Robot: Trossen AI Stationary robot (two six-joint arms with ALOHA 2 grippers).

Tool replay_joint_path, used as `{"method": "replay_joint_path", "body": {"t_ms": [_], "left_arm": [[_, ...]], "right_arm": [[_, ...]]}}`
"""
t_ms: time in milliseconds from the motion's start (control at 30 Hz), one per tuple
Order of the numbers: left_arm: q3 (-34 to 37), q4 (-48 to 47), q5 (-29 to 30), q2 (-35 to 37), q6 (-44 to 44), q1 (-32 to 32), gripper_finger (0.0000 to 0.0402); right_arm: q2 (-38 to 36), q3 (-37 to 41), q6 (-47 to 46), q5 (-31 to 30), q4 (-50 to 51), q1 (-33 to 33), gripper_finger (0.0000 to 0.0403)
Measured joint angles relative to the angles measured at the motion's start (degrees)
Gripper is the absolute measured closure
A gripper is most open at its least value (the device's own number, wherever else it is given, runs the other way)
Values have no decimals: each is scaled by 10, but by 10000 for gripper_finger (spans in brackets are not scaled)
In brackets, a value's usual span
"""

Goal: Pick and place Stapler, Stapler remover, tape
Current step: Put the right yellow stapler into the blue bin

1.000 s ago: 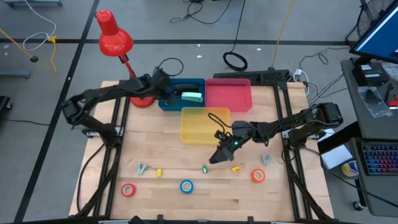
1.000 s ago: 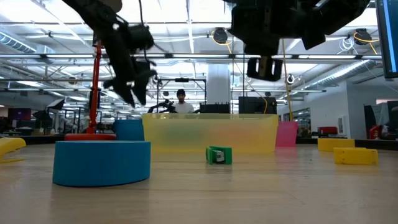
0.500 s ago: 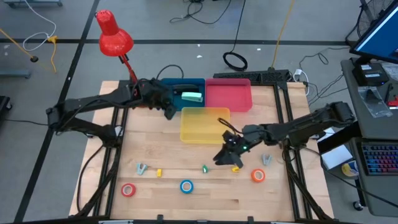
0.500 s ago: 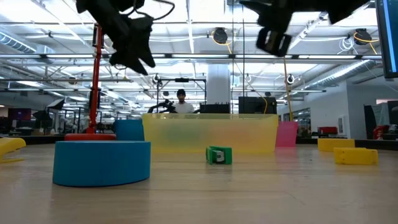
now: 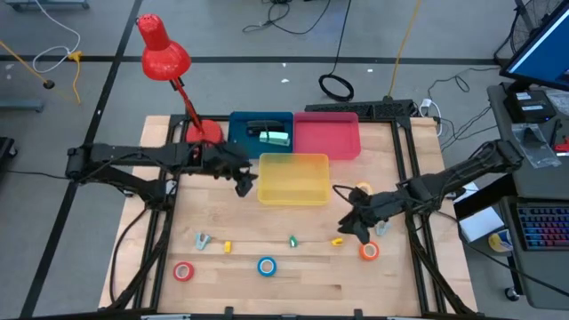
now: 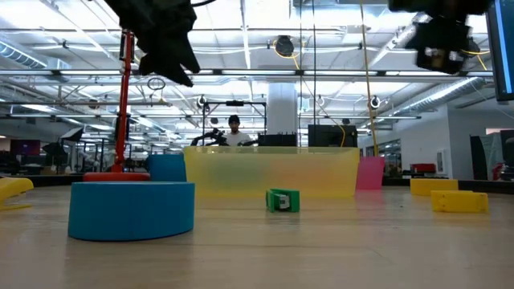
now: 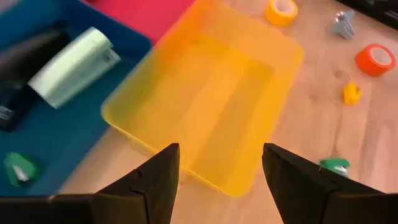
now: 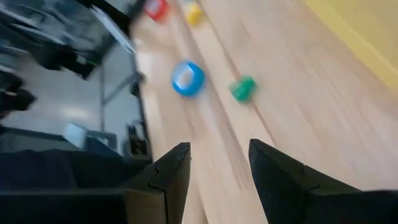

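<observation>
Hovering beside the yellow bin (image 5: 292,178), the left gripper (image 5: 244,182) has fingers spread, nothing between them, likely free for another pick. Blue bin (image 5: 240,129) already holds a pale green stapler (image 7: 73,65) and a dark one (image 7: 22,59). Right gripper (image 5: 354,224) hovers high near the orange tape (image 5: 369,252), fingers parted and empty, probably lining up on it. Blue tape (image 5: 267,266), red tape (image 5: 183,271), yellow tape (image 5: 363,189) and grey staple removers (image 5: 202,239) lie loose on the table (image 5: 222,293), unsorted.
</observation>
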State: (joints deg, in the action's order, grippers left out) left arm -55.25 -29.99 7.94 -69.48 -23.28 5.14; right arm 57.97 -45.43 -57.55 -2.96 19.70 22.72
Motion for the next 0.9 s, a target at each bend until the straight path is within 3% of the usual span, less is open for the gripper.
{"method": "replay_joint_path", "body": {"t_ms": [167, 500, 633, 900], "left_arm": [[53, 44, 7, 16, -45, -39, 172], [155, 156, 11, 68, -89, -87, 172], [194, 189, 11, 93, -105, -101, 172], [227, 206, 29, 136, -120, -140, 172]], "right_arm": [[-16, 0, -115, 2, 96, 24, 248], [-17, 0, -296, 2, 179, 62, 248], [-17, 0, -287, 1, 177, 66, 248], [2, 0, -143, -1, 90, 61, 248]]}}
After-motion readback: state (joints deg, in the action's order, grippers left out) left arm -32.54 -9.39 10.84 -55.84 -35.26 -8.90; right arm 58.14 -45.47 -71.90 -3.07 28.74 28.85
